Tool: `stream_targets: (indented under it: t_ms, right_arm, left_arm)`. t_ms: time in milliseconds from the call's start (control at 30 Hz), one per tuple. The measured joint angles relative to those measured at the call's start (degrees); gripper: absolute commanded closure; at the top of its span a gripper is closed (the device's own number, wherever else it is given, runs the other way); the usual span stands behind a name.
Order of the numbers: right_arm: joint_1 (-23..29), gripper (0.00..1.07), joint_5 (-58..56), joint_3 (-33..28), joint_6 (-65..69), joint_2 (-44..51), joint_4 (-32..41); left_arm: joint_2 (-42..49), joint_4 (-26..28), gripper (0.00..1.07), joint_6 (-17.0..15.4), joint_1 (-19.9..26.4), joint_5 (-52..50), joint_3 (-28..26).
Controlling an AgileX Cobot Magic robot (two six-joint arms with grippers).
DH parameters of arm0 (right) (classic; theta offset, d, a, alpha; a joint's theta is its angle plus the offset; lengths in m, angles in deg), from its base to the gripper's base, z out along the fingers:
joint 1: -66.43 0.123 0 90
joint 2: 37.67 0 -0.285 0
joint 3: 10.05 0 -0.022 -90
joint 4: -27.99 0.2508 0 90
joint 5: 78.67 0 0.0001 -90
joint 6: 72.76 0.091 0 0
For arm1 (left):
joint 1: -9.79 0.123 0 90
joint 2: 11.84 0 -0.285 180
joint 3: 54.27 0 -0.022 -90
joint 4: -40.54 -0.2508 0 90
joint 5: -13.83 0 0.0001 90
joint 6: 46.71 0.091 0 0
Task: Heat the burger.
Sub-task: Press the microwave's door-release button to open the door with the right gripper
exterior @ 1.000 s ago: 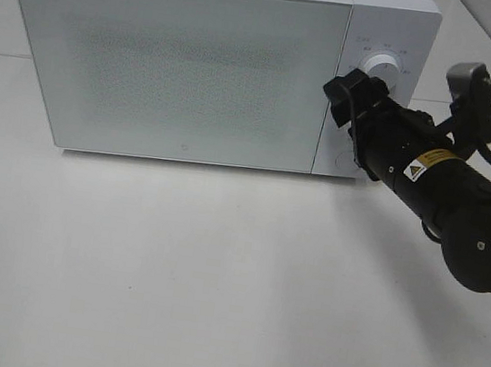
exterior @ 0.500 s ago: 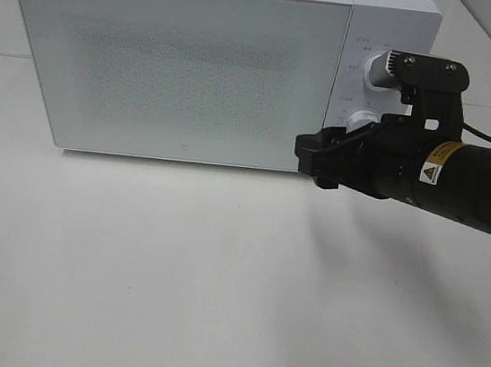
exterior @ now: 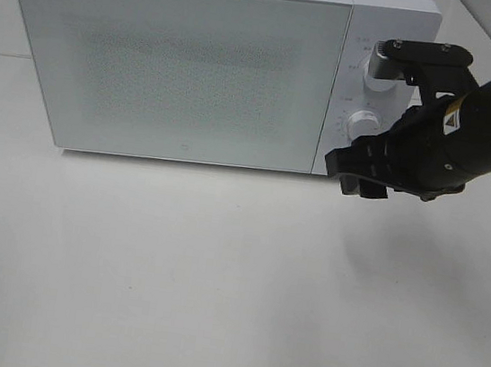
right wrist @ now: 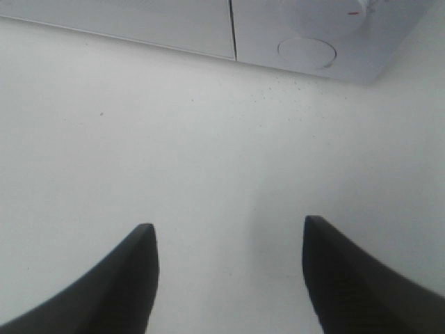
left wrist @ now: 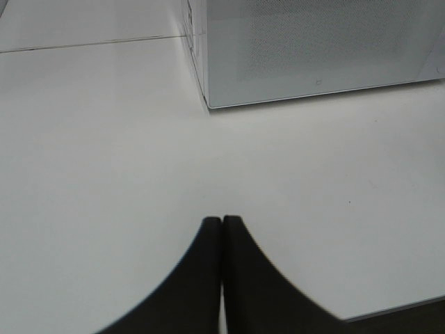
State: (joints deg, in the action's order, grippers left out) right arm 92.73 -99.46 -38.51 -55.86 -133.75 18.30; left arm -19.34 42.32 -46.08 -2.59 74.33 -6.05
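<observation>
The burger is not seen in any view; whether it is shut inside the microwave cannot be told.

A white box-shaped microwave oven (exterior: pixel 179 66) with a speckled glass door is set on a plain white tabletop (exterior: pixel 170 273), and its door is closed flush. On the microwave's right-hand panel two round white dials are stacked: the upper white dial (exterior: pixel 379 74) is partly covered by the arm's wrist camera, while the lower white dial (exterior: pixel 360 124) is fully shown. A flat round white button (right wrist: pixel 306 53) is seen below the dials at the panel's bottom edge.

The black right gripper (exterior: pixel 360 184) is held just in front of the microwave's lower right corner, below the lower dial, with nothing touched. In the right wrist view its jaws (right wrist: pixel 227 224) are spread wide and nothing is held between them.

The black left gripper (left wrist: pixel 222 223) is kept over the tabletop in front of the microwave's left front corner, apart from it. Its fingertips are pressed together with nothing between them.
</observation>
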Motion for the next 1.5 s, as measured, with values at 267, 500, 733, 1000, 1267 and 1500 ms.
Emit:
stream_targets:
  t_ms: [267,500,733,1000,1267,1500]
  right_arm:
    - [-8.0,0.5,-12.1,3.9,-1.0,0.5,1.9]
    - [-14.4,0.5,-21.8,4.0,-2.4,3.2,5.6]
    - [-14.8,0.5,-31.0,4.0,-2.5,11.8,5.2]
    - [-14.8,0.5,-39.0,4.0,-2.9,23.5,5.0]
    - [-14.8,0.5,-46.4,4.0,-2.9,35.9,5.0]
    - [-14.8,0.5,-48.5,1.7,-4.0,47.7,5.0]
  left_arm:
    - [0.0,0.0,1.06,0.0,0.0,0.0,0.0]
    - [0.0,0.0,1.06,0.0,0.0,0.0,0.0]
    - [0.0,0.0,1.06,0.0,0.0,0.0,0.0]
    - [0.0,0.0,1.06,0.0,0.0,0.0,0.0]
    - [0.0,0.0,1.06,0.0,0.0,0.0,0.0]
    - [0.0,0.0,1.06,0.0,0.0,0.0,0.0]
